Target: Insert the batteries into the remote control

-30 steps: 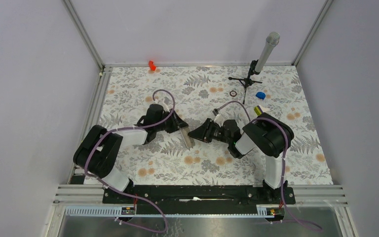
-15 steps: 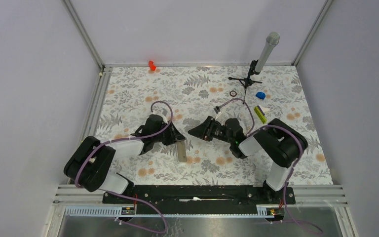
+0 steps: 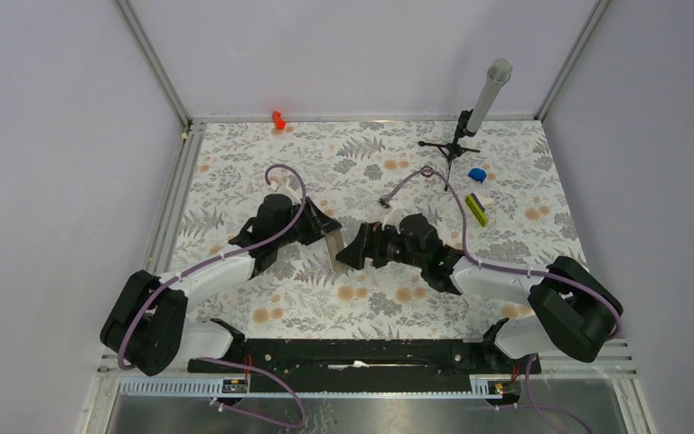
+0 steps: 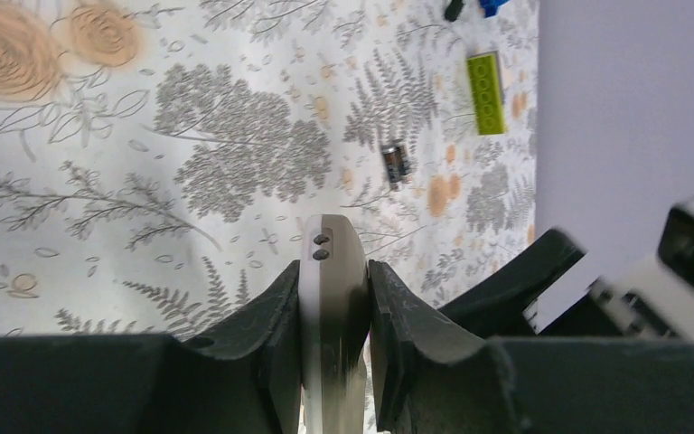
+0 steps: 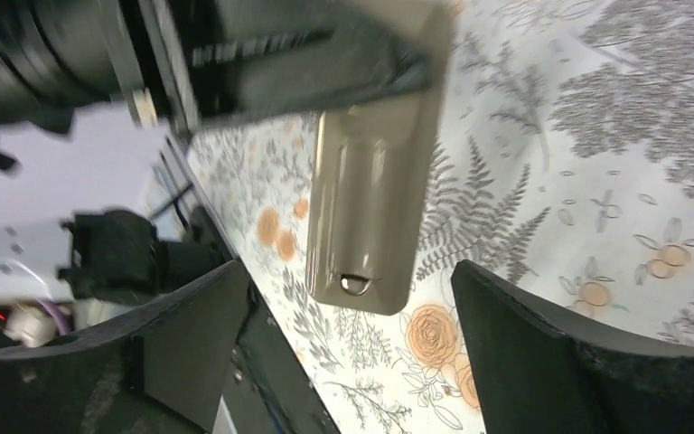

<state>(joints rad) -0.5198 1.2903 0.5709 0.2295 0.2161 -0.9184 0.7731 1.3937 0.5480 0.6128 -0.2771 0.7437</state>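
At mid-frame overhead, over the floral counter, the left fingers clamp the remote control by one end, across its flat faces. It looks light, stiff and glossy, probably slippery. Beside it the right fingers gape empty. Two batteries lie side by side on the counter, upper centre of the left wrist view — tiny, apt to roll; pinch one by its middle.

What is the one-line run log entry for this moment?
left end effector: shut on remote control | right end effector: open, empty, facing it | batteries: two on table, untouched
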